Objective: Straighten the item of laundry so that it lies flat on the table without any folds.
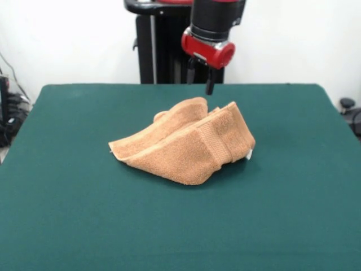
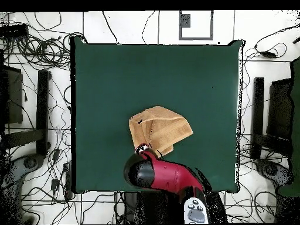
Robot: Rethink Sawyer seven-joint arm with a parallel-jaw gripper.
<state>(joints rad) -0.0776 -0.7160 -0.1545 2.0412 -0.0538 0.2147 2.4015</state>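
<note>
Folded towel (image 1: 186, 144) on table (image 1: 67, 214), tool (image 1: 201, 79) above

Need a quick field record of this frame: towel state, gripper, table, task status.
towel: tan terry hand towel, folded over itself in raised layers, not flat
towel position: near the table's middle, toward the robot's side
care tag: small white tag at one towel edge
gripper: above the table behind the towel in the front view, apart from the towel, holding nothing; open
table: green felt top
task status: folds remain, straightening not done
</note>
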